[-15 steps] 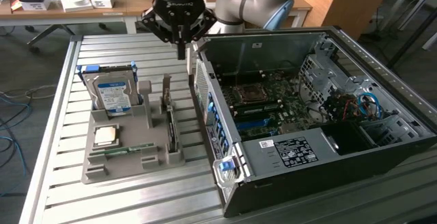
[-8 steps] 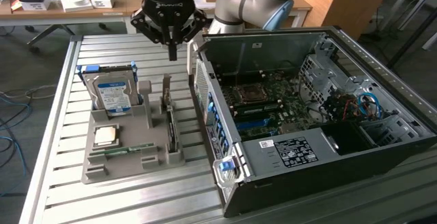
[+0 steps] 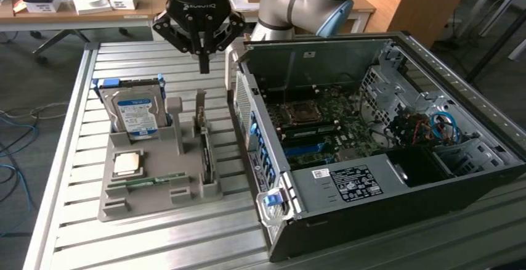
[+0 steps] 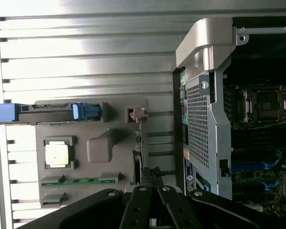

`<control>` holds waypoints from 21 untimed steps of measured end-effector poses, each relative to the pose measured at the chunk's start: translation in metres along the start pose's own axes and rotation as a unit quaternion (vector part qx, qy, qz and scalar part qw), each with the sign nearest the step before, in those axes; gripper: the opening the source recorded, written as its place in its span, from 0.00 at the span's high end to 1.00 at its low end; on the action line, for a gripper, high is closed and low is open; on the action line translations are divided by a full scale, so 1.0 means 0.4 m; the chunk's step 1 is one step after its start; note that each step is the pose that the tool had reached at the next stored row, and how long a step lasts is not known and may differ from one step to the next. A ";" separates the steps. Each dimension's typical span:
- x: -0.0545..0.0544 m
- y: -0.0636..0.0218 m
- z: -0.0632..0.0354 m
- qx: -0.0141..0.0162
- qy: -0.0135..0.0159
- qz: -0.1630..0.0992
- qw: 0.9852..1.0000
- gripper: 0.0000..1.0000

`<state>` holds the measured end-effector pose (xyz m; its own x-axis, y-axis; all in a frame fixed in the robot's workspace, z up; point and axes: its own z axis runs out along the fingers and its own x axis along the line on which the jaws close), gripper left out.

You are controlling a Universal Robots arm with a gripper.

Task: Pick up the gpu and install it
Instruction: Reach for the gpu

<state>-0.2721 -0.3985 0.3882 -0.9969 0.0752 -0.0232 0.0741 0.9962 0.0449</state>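
We see the gripper [image 3: 204, 66] clenched on nothing, hanging above the grey holder [image 3: 169, 156]. The gpu [image 3: 207, 156] stands on edge in the holder's slot nearest the open case [image 3: 395, 187], both resting on the slatted surface [image 3: 74, 220].

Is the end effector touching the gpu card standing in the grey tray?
Apart. The exterior view shows the end effector hanging well above the gpu, with a plain gap between them.
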 end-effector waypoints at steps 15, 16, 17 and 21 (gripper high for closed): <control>-0.001 -0.073 -0.003 0.000 0.000 0.000 1.000 0.89; -0.001 -0.076 -0.003 0.000 0.000 0.000 1.000 0.89; 0.000 -0.080 -0.003 0.000 0.000 0.000 1.000 0.89; 0.005 -0.092 -0.003 0.000 0.000 0.000 1.000 0.89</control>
<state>-0.2771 -0.4353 0.3879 -0.9969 0.0754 -0.0233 0.0743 0.9962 0.0449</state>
